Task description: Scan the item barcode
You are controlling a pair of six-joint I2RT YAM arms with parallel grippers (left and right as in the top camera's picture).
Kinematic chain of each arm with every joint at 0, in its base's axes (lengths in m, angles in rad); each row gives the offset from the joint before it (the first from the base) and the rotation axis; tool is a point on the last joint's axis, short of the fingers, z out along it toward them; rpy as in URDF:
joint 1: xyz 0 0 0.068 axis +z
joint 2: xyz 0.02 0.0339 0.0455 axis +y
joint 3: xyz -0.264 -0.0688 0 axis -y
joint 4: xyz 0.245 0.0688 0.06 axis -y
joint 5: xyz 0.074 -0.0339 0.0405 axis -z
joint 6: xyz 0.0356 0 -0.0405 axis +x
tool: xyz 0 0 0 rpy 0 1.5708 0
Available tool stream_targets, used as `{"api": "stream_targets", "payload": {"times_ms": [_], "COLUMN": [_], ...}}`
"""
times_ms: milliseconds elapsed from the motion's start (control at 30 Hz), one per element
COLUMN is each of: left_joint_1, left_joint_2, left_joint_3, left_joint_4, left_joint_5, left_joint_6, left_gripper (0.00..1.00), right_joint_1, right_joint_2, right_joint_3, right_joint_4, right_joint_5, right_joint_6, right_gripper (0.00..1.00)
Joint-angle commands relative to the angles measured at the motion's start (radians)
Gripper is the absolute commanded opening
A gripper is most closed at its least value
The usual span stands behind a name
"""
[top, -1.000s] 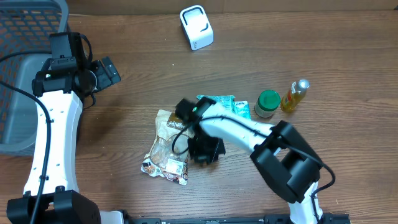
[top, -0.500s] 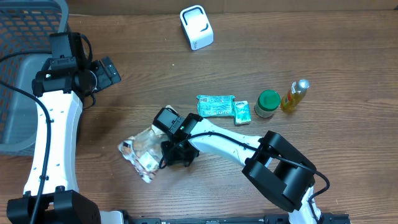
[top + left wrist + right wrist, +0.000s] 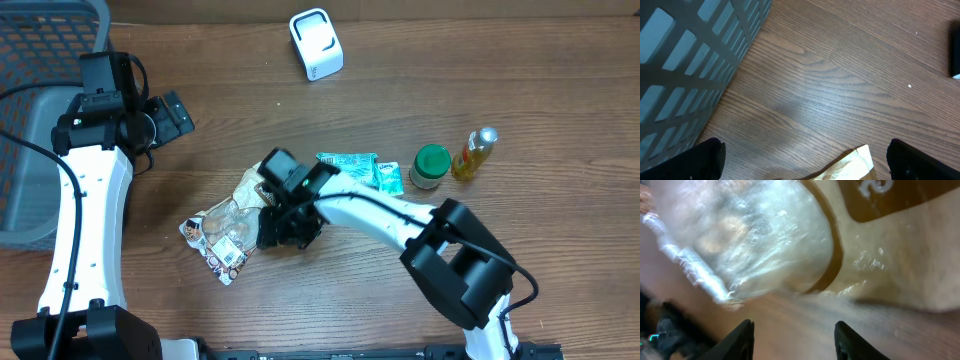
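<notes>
Brown wood grain of the desk [image 3: 520,60] lies under everything we see. The right arm [image 3: 380,212] reaches in from the lower right of the snack bag [image 3: 228,228], elbow bent, its black wrist covering the bag's right end. The right pincer [image 3: 795,340] is partly spread: its fingers [image 3: 742,339] stand apart with only bare desk between them, and the bag's clear film and tan label sit just ahead, ungripped. The left arm [image 3: 90,215] rises left of the bag, and the left pincer [image 3: 172,113] gapes wide, holding nothing. A white scanner [image 3: 316,43] stands well above the bag. To the bag's right lie a green packet [image 3: 347,167], a green-lidded jar [image 3: 431,165] and a yellow bottle [image 3: 474,153]. A grey basket [image 3: 45,50] sits far to its upper left.
</notes>
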Motion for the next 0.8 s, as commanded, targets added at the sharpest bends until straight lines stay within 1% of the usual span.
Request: {"api": "stream_targets", "payload": {"times_ms": [0, 133, 200, 300, 333, 367, 767], "left_joint_1": [0.008, 0.008, 0.008, 0.008, 0.008, 0.008, 0.008], "left_joint_2": [0.005, 0.005, 0.005, 0.005, 0.005, 0.005, 0.005], "left_joint_3": [0.008, 0.008, 0.008, 0.008, 0.008, 0.008, 0.008], "left_joint_4": [0.004, 0.004, 0.004, 0.004, 0.004, 0.004, 0.004], "left_joint_5": [-0.006, -0.006, -0.006, -0.006, -0.006, -0.006, -0.006], "left_joint_6": [0.004, 0.003, 0.004, 0.004, 0.004, 0.004, 0.004], "left_gripper": [1.0, 0.99, 0.99, 1.0, 0.99, 1.0, 0.99], "right_joint_1": [-0.04, -0.071, -0.083, -0.092, -0.092, -0.092, -0.094], "right_joint_2": [-0.05, -0.055, -0.055, -0.055, -0.055, -0.055, -0.055], "right_joint_3": [0.097, 0.115, 0.114, 0.114, 0.114, 0.114, 0.114], "right_joint_4": [-0.069, -0.077, -0.072, -0.072, -0.072, -0.071, -0.071], "right_joint_5": [-0.092, 0.093, 0.178, 0.295, 0.319, 0.335, 0.343], "right_joint_6": [-0.07, -0.074, -0.074, -0.074, -0.074, -0.074, -0.074], "right_gripper": [0.55, 0.57, 0.61, 0.8, 0.96, 1.0, 1.0]}}
